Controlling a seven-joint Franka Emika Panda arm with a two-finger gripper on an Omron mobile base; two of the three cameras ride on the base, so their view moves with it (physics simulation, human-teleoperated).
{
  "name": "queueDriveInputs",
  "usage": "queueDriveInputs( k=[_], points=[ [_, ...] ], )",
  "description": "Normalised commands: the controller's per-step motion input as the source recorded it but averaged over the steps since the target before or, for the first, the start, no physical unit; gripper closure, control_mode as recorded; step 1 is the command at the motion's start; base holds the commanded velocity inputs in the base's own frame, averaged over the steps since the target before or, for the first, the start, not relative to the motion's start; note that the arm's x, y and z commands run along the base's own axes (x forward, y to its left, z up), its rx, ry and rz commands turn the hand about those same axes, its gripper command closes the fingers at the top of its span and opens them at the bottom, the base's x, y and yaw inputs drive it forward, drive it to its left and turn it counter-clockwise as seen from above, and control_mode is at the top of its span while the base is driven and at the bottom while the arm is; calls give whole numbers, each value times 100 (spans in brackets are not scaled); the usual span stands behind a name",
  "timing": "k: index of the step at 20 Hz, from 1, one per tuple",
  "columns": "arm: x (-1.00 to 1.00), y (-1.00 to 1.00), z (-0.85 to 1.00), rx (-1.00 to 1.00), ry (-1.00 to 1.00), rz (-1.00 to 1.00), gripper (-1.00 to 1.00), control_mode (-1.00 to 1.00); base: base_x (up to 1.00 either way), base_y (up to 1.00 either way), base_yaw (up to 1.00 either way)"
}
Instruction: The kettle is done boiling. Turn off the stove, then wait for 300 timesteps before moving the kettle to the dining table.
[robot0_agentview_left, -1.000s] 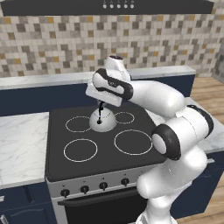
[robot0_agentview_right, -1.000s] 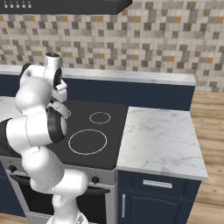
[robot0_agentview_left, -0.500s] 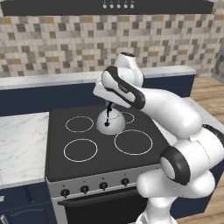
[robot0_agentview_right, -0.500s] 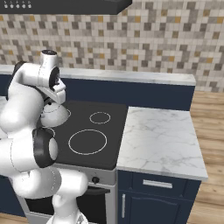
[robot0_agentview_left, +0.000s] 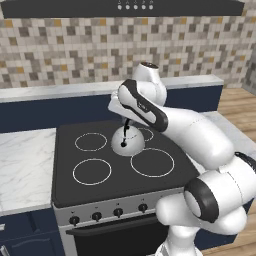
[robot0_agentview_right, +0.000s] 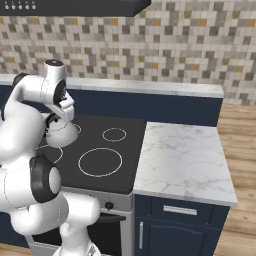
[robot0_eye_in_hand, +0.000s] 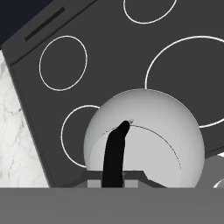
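The silver-grey kettle (robot0_agentview_left: 128, 141) is over the middle of the black stove (robot0_agentview_left: 100, 187), between the white burner rings. Its dome also shows beside my arm (robot0_agentview_right: 61, 135) and from above (robot0_eye_in_hand: 148, 135). My gripper (robot0_agentview_left: 125, 124) reaches down from above and is shut on the kettle's thin black handle; in the hand view the dark handle stands out over the dome. I cannot tell whether the kettle's base touches the glass. A row of black knobs (robot0_agentview_left: 107, 214) lines the steel front panel. The dining table is out of view.
Marble counters flank the stove, one on the left (robot0_agentview_left: 22, 167) and one on the right (robot0_agentview_right: 182, 160) over navy cabinets (robot0_agentview_right: 180, 225). A range hood (robot0_agentview_left: 125, 6) hangs above, a tiled wall stands behind, and wooden floor (robot0_agentview_right: 245, 150) lies to the right.
My arm has swung its elbow out to the right, and the kettle has shifted a little to the right over the cooktop. The gripper has stayed shut on the handle.
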Motion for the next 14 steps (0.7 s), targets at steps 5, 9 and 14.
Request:
queueDriveInputs(
  k=[5, 9, 14],
  points=[
    [-7, 0, 0, 0, -3, -1, 100, 100, -35, -29, -5],
    [0, 0, 0, 0, 0, 0, 100, 100, -30, -57, -1],
    [0, 0, 0, 0, 0, 0, 100, 100, -14, -54, -1]
  ],
)
